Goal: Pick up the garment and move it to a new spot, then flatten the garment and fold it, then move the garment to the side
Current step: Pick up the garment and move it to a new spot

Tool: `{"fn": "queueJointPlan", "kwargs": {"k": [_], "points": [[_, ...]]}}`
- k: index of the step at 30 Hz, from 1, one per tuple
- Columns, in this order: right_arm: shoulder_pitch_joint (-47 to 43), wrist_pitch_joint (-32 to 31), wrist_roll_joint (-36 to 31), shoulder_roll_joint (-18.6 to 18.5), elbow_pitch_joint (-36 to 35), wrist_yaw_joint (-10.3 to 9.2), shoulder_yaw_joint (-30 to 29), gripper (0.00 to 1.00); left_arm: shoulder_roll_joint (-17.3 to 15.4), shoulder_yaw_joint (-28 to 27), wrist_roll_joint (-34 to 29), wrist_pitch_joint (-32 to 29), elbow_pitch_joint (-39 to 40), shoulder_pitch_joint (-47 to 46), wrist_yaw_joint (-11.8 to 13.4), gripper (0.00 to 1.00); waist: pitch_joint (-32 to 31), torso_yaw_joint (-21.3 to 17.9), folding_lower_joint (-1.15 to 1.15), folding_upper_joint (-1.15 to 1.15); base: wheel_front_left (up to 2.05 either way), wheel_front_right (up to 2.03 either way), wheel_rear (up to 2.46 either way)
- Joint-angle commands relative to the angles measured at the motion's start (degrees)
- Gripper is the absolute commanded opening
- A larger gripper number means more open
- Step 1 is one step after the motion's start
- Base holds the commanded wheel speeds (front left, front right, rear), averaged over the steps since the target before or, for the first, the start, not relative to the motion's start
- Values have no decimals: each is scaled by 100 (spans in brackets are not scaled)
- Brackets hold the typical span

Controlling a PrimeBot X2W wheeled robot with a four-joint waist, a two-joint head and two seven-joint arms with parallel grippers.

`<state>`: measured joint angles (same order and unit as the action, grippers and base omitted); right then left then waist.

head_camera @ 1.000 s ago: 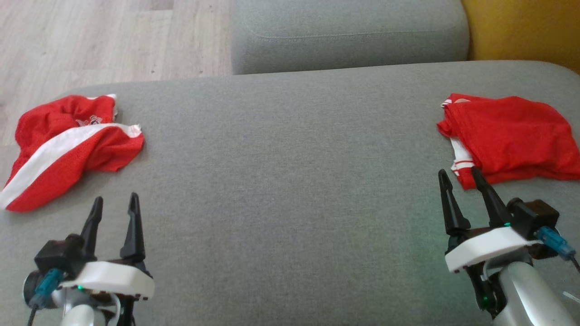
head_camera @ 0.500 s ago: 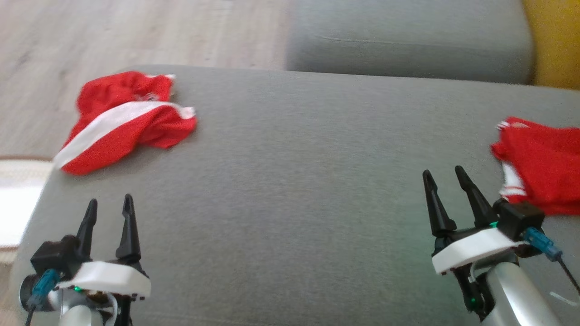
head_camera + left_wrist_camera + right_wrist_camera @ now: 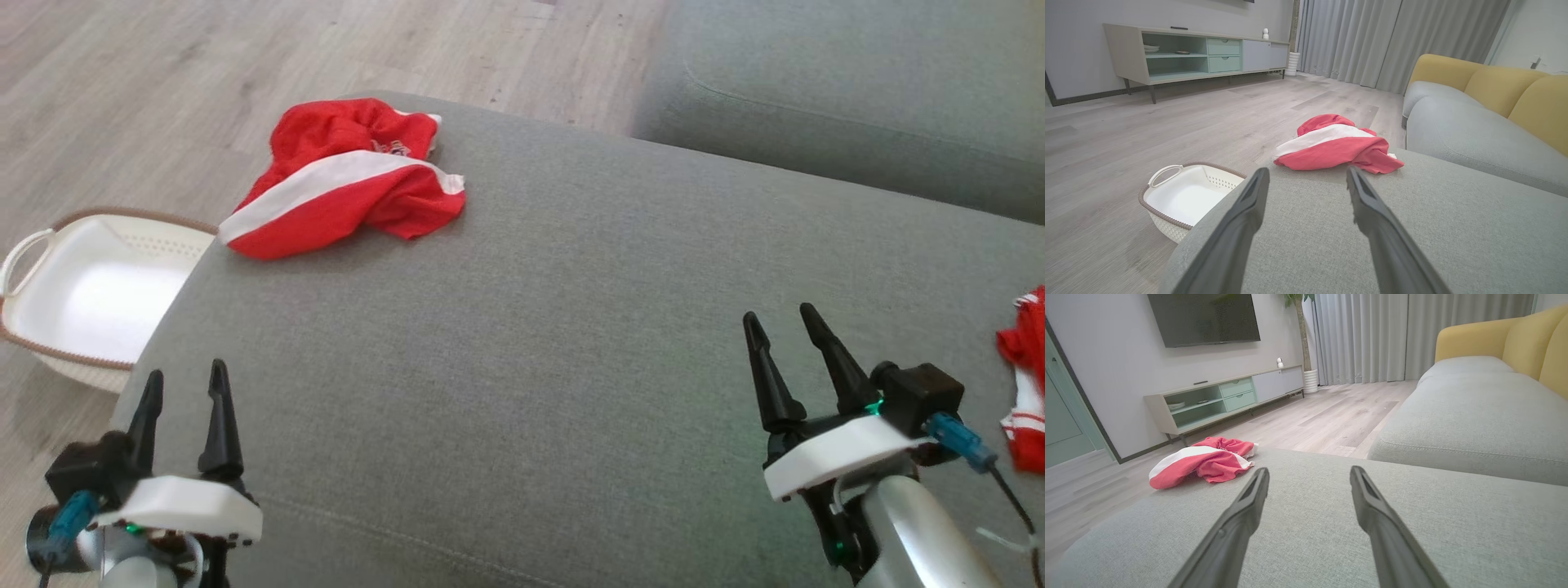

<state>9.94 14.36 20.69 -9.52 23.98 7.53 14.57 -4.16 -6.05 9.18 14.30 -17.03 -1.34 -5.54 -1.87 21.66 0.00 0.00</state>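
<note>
Lying crumpled on the far left corner of the grey sofa cushion [image 3: 531, 343], the red garment [image 3: 343, 175] with its white stripe sits right at the cushion's edge, well apart from both my grippers. My left gripper [image 3: 184, 371] is over the cushion's near left corner and my right gripper [image 3: 777, 314] over its near right part, each with its two dark fingers spread wide and nothing between them. Beside the cushion's left edge a white basket [image 3: 163, 245] stands on the wood floor [image 3: 163, 82], and at the cushion's right side a red-and-white cloth [image 3: 1024, 384], cut off by the frame, is probably another garment.
</note>
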Motion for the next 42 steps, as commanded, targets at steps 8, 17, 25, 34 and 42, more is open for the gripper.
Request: {"fn": "queueJointPlan", "kwargs": {"k": [8, 17, 25, 34, 42], "points": [[191, 63, 48, -23, -250, -4, 196, 100, -85, -201, 179, 46, 160, -310, 18, 100, 95, -33, 0, 0, 0, 0, 0], [487, 63, 0, -162, -761, -4, 325, 100, -665, -199, 791, -1321, 631, -1478, -121, 100, 732, -402, 0, 0, 0, 0, 0], [866, 63, -27, -276, -1042, -4, 459, 100, -1539, -461, 1251, -2869, -159, -3198, -136, 100, 1539, -1047, 0, 0, 0, 0, 0], [1206, 63, -79, -182, -1157, -4, 499, 100, -2210, -684, 1924, -3602, -2022, -4309, -176, 100, 2172, -1843, 0, 0, 0, 0, 0], [1317, 63, -136, -131, -1239, -4, 388, 100, -2710, -617, 2036, -3413, -3360, -4732, -190, 100, 2556, -2439, 0, 0, 0, 0, 0]]}}
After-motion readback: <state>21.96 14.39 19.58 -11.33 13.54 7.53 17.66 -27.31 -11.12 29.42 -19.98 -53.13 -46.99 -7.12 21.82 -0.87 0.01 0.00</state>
